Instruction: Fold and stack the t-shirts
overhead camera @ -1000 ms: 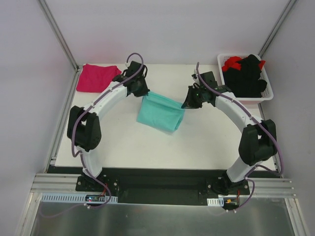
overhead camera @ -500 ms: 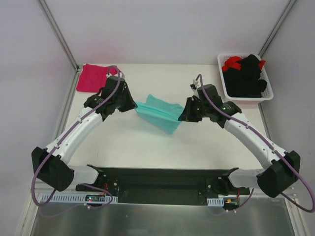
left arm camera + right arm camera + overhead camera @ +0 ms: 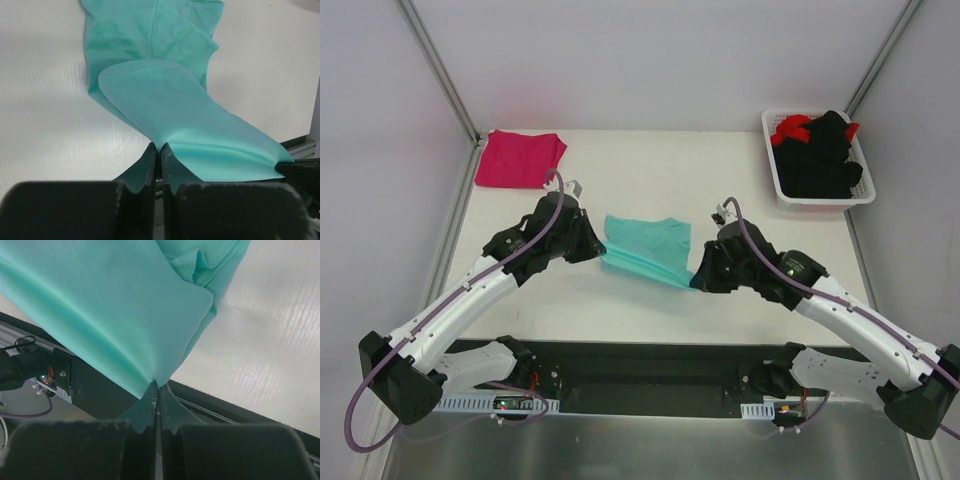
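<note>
Grip state: left gripper (image 3: 160, 150) is fully closed on one near corner of the plain teal cloth t-shirt (image 3: 645, 248). The right gripper (image 3: 158, 387) is pinched tight on the other. The shirt spans between both grippers, its near edge held up and its far part lying on the white table (image 3: 740, 190) ahead of the fingers. Bare table lies outboard of each gripper. A folded magenta cloth shirt (image 3: 520, 158) rests well beyond the left gripper. A white plastic basket (image 3: 825, 201) of black and red garments (image 3: 820, 155) sits well beyond the right gripper. The sleeves cannot be made out.

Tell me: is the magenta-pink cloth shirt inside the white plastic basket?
No, the magenta-pink cloth shirt lies on the table at far left, apart from the white plastic basket.
</note>
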Available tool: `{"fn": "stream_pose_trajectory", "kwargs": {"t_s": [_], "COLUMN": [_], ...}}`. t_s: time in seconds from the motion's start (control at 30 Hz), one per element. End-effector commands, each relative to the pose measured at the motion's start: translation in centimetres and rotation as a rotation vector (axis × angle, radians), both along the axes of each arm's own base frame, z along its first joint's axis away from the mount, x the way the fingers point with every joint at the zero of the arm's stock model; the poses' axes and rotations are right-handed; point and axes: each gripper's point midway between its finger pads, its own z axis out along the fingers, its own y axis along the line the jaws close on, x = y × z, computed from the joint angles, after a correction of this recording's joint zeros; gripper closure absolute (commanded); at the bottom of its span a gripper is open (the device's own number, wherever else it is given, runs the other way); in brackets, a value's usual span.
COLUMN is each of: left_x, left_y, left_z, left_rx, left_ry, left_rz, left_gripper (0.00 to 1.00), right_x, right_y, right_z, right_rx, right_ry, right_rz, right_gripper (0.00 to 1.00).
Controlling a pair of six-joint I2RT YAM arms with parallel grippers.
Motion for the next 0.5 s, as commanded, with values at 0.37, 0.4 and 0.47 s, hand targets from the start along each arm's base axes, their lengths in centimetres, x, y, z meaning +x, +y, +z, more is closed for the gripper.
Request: {"fn": "stream_pose_trajectory", "kwargs": {"t_s": [0.37,0.4,0.47], "left_x": [-1.6,-1.7,-1.9], "left_y": [2.6,2.6,2.7], "left_z": [-3.2,-3.3,-3.6], "left_rx": [0.126,0.128,0.126], "left_ry": [0.097,0.103,0.117], "left_rz": [0.138,0.142,0.152], "left_gripper": [1.00,1.00,1.00], "right_x": [-2.1,-1.9,-1.5], "right_y": [-3.8,-3.7,-3.2], "right_z": [-1.1,-1.2,-1.6], "right_rx": [-0.166,-0.177,-0.205], "right_ry": [-0.003,-0.003,0.005], "right_rz": [-0.123,-0.121,-0.110], "right_gripper": [0.99,0.99,0.99]}}
